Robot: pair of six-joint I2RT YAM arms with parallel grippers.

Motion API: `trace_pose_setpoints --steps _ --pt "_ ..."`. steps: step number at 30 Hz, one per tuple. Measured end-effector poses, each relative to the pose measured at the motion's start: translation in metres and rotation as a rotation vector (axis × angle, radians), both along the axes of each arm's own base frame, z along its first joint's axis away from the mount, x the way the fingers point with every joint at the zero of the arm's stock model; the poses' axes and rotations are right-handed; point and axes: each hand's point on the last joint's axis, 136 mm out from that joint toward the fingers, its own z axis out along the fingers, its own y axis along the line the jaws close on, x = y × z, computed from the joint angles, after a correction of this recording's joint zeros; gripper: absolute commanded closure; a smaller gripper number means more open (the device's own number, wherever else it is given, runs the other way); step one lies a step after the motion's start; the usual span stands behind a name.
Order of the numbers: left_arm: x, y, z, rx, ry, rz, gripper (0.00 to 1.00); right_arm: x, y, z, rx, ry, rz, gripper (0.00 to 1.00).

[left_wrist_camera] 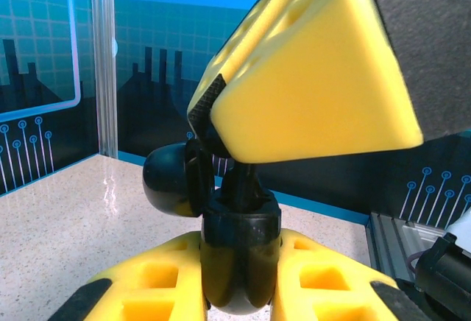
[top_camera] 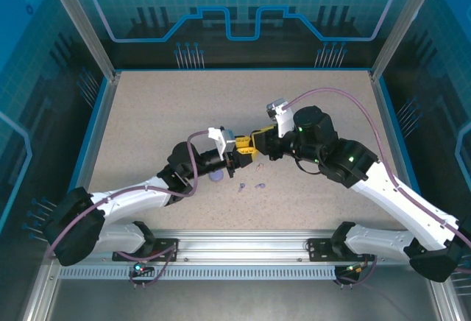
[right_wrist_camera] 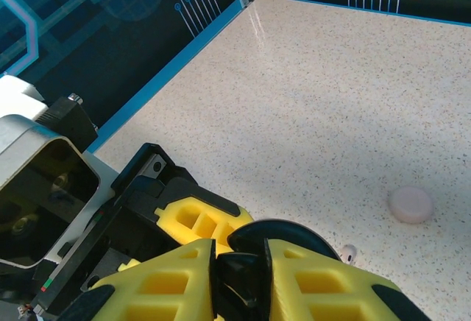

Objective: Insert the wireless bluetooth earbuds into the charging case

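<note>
Over the middle of the speckled, stone-look worktop (top_camera: 147, 115) the two arms meet nose to nose. The left gripper (top_camera: 237, 160) has its chunky yellow fingers (left_wrist_camera: 154, 284), moulded with square hollows, pressed in from both sides on a glossy black charging case (left_wrist_camera: 239, 240). The case is a smooth rounded pod held clear of the surface, and its domed lid (left_wrist_camera: 171, 181) is swung open to one side.

The right gripper (top_camera: 252, 146) comes down onto the case from above, with one matte yellow finger looming right over the open mouth. Its jaws are drawn nearly together, pinching a small black piece (right_wrist_camera: 239, 269). I take that for a black earbud, though too little of it shows to be sure. It sits right at the case's curved rim.

On the worktop just nearer the front edge than the grippers lies a flat, round lilac case (top_camera: 215, 177). Two lilac earbuds (top_camera: 241, 186), tiny stemmed specks, lie loose just beside it towards the right edge.

From the right wrist, a pale pink case (right_wrist_camera: 411, 205), a smooth matte puck, lies flat on the open surface, well away from the far-left corner. A tiny pale earbud (right_wrist_camera: 349, 251) lies near it.
</note>
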Motion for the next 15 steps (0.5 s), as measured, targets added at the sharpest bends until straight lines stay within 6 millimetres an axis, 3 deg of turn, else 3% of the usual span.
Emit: trace_pose_setpoints --steps 15 --pt "0.0022 -0.0009 -0.0070 0.019 0.016 0.008 0.98 0.0027 0.0028 -0.0081 -0.019 0.018 0.000 0.78"
